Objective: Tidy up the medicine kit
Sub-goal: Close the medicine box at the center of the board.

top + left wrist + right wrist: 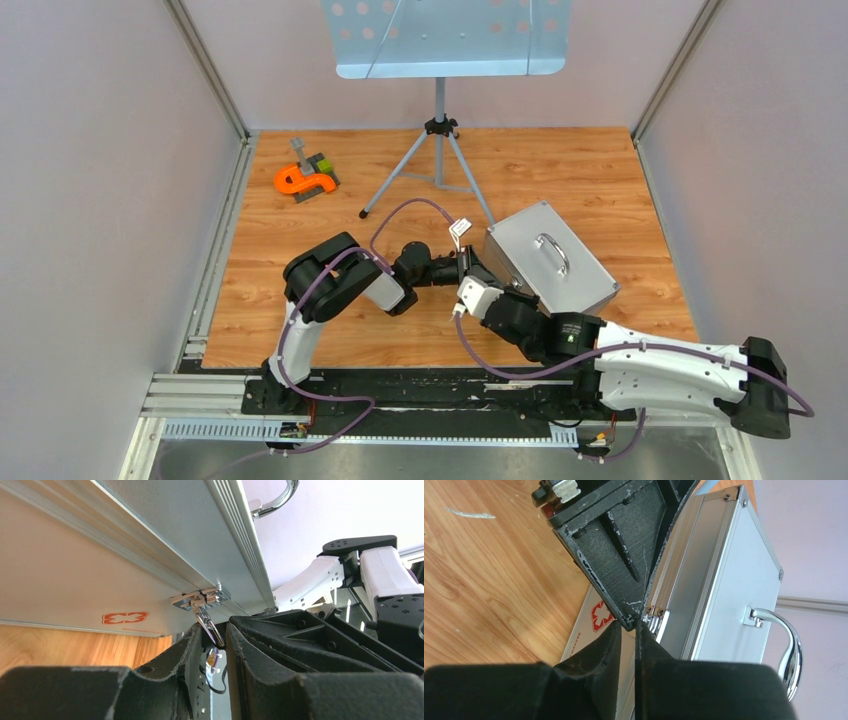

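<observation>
From above, we see the medicine kit (pixel 550 262) on the table (pixel 300 260), right of centre, with the left gripper (pixel 468 262) and right gripper (pixel 474 298) both at its left side. The left wrist view shows our left fingers (pixel 260 645) narrowed onto the hanging latch (pixel 206 622). In the right wrist view the right fingers (pixel 594 665) leave only a slit at the kit's seam, and the left arm's pad crowds them. Whether they pinch anything we cannot tell.

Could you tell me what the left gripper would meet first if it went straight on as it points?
Probably the small chrome latch hanging between the left gripper's fingers, then the boxy silver-grey aluminium case behind it.
</observation>
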Available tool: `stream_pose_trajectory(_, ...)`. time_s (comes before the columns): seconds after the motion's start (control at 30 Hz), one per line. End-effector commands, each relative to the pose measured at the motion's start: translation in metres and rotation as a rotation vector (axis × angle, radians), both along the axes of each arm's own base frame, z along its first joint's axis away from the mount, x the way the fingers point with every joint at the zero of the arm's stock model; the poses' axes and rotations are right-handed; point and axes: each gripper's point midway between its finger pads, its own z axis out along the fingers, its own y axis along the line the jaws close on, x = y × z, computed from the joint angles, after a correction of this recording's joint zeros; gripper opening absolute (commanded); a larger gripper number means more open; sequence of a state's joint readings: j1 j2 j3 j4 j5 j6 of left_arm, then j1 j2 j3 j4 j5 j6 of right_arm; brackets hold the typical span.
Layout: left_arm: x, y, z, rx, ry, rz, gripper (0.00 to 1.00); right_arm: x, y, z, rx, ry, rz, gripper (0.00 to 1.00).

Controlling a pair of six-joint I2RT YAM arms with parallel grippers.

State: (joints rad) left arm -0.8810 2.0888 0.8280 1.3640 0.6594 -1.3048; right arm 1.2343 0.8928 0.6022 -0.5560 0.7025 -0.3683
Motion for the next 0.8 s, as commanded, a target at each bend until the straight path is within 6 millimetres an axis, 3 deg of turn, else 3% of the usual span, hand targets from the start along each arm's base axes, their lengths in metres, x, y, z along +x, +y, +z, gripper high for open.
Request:
stream_pose_trajectory(0.0, -0.010, 0.003, 0.082, -0.215, -0.159, -0.028, 0.34, 0.001, 0.000, -0.010, -0.019, 0.003, -0.018, 0.07)
stream_pose_trajectory(0.1, -0.011, 0.004, 0.081, -0.213, -0.161, -0.027, 0.34, 0.002, 0.000, -0.010, -0.015, 0.001, -0.023, 0.00)
stream_pose_trajectory(0.37, -0.011, 0.005, 0.084, -0.217, -0.161, -0.024, 0.34, 0.001, 0.001, -0.002, 0.028, -0.009, -0.025, 0.00)
stream_pose_trajectory(0.43, -0.011, 0.004, 0.085, -0.219, -0.160, -0.027, 0.34, 0.000, 0.004, 0.010, 0.091, -0.014, -0.030, 0.03)
stream_pose_trajectory(0.5, -0.012, 0.005, 0.087, -0.224, -0.159, -0.031, 0.34, -0.001, 0.006, 0.026, 0.183, -0.023, -0.039, 0.15)
stream_pose_trajectory(0.57, -0.012, 0.005, 0.090, -0.227, -0.162, -0.034, 0.34, -0.002, 0.005, 0.044, 0.279, -0.033, -0.061, 0.19)
stream_pose_trajectory(0.63, -0.012, 0.005, 0.091, -0.229, -0.163, -0.033, 0.34, -0.005, 0.004, 0.061, 0.351, -0.041, -0.053, 0.19)
stream_pose_trajectory(0.77, -0.011, 0.003, 0.091, -0.232, -0.158, -0.037, 0.34, -0.005, -0.001, 0.099, 0.466, -0.070, -0.090, 0.09)
